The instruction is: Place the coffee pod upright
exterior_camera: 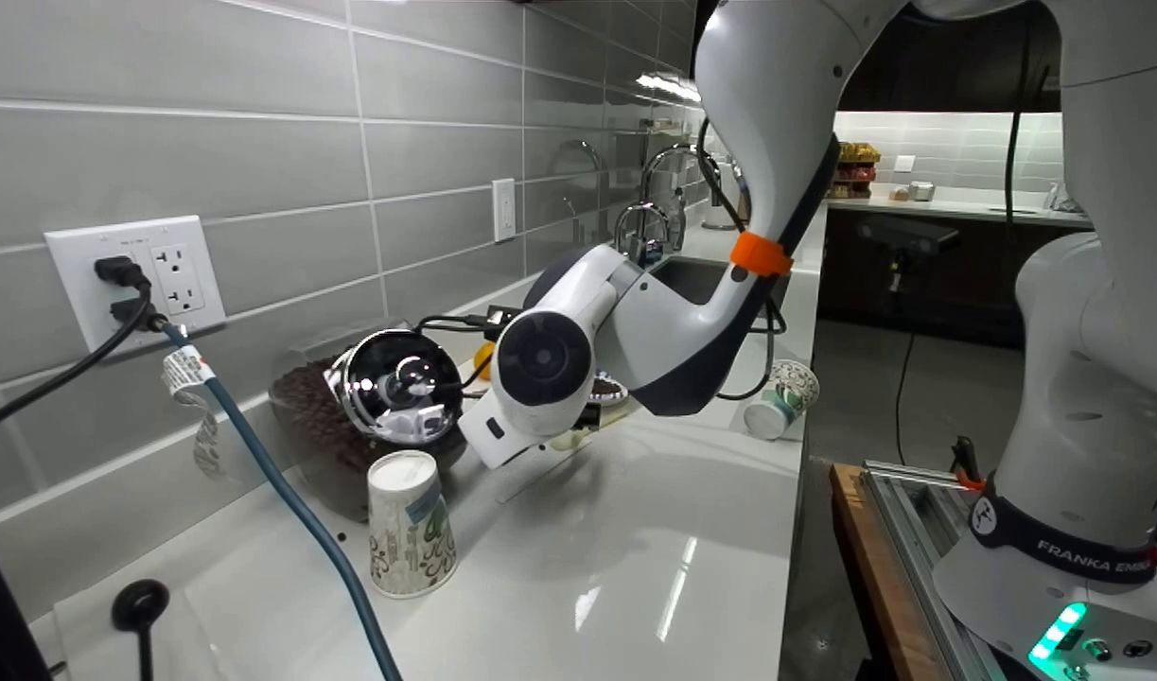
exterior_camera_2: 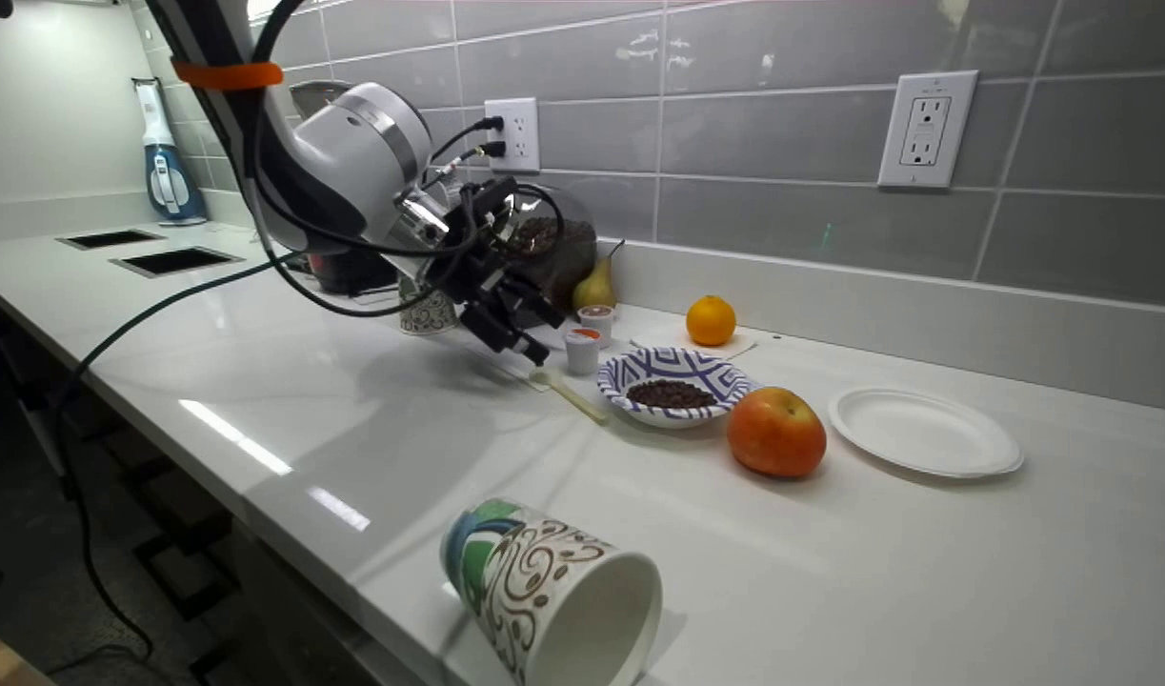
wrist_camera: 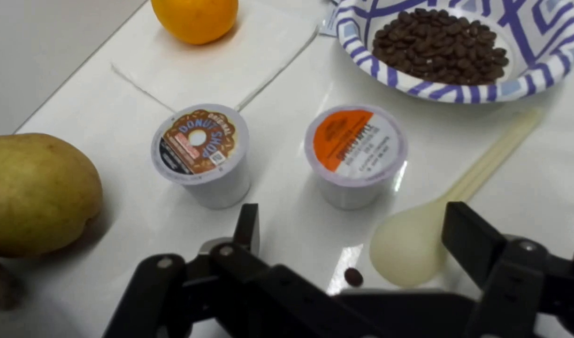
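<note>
The gripper (wrist_camera: 357, 234) is nearest the wrist camera, its jaws spread wide, low over the counter (exterior_camera_2: 830, 572). Just beyond them the brown-lidded pod (wrist_camera: 200, 148) and the orange-lidded pod (wrist_camera: 355, 148) stand upright on that counter, near each other but apart. Which one the task means I cannot tell. A single bean (wrist_camera: 353, 277) lies before the orange-lidded pod. The spoon (wrist_camera: 404, 249) lies just beside that pod, its scoop partly behind the gripper in the wrist view; whether they touch I cannot tell. The handle runs toward the bowl (wrist_camera: 455, 94), which holds more beans (wrist_camera: 439, 47). Beyond the brown-lidded pod the orange (wrist_camera: 197, 21) rests on a white sheet (wrist_camera: 254, 61); the pear (wrist_camera: 38, 192) is near the same pod and beside the jar (exterior_camera: 403, 383). An upturned cup (exterior_camera: 411, 530) stands near the jar. In an exterior view the apple (exterior_camera_2: 777, 432) sits just beside the bowl, the plate (exterior_camera_2: 925, 433) past it. The tipped cup (exterior_camera_2: 534, 576) lies on its side near the counter's edge in both exterior views.
</note>
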You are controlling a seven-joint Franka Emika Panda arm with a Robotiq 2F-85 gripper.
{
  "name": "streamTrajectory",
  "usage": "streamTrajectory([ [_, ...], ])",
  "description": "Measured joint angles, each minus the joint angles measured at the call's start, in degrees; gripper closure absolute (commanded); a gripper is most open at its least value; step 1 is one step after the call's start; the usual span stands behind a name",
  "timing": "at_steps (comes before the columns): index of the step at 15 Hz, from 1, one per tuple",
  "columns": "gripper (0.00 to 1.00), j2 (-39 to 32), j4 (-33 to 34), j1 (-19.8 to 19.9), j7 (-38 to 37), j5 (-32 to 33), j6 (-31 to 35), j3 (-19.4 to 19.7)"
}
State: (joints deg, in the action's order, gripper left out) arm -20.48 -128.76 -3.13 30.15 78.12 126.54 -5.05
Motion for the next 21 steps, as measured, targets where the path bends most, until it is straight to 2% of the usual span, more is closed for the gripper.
streamTrajectory([
  [6,0.00,14.2,-8.2,0.1,0.3,-14.3,3.8,-2.4],
  [8,0.00,20.1,-10.9,0.2,1.6,-21.5,5.6,-2.3],
  [11,0.00,29.3,-15.1,0.1,7.9,-34.8,7.2,-0.1],
  [14,0.00,37.9,-19.6,0.0,17.5,-46.9,8.3,5.7],
  [17,0.00,45.6,-24.0,0.4,28.8,-56.8,7.9,14.2],
  [21,0.00,56.5,-27.7,2.8,41.6,-66.2,1.3,24.8],
])
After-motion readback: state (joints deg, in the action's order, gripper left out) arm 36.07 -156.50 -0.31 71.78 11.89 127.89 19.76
